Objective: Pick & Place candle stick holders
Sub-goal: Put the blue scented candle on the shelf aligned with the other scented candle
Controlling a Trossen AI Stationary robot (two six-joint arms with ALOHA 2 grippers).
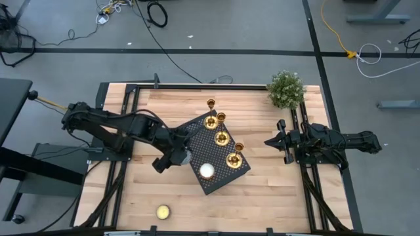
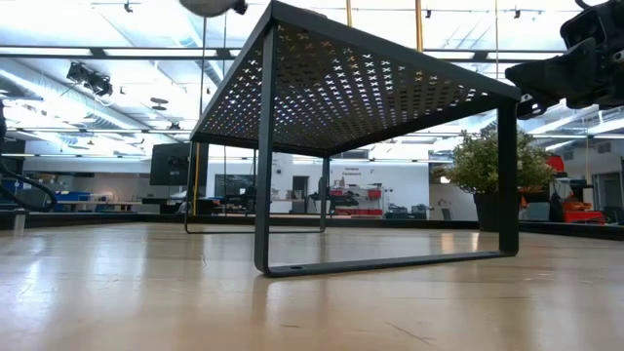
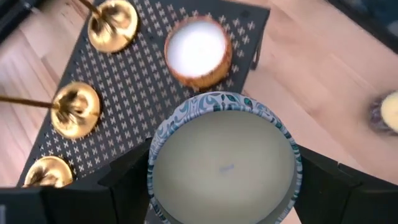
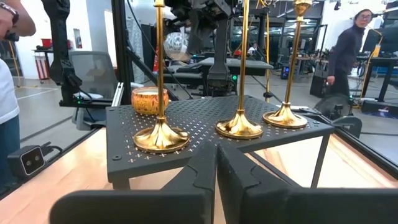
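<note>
On the wooden surface [image 1: 275, 190], three brass candle stick holders [image 1: 222, 137] standing upright on the black perforated rack [image 1: 226, 176], likely light, slippery and top-heavy, best pinched low on the stem; left jaws clamped around a candle tin [image 3: 224, 165], right jaws together, waiting beside the rack.

A big robot lab: cables [image 1: 164, 46] lie on the grey floor, with desks, screens [image 2: 168, 164] and a person [image 4: 345, 53] behind.
</note>
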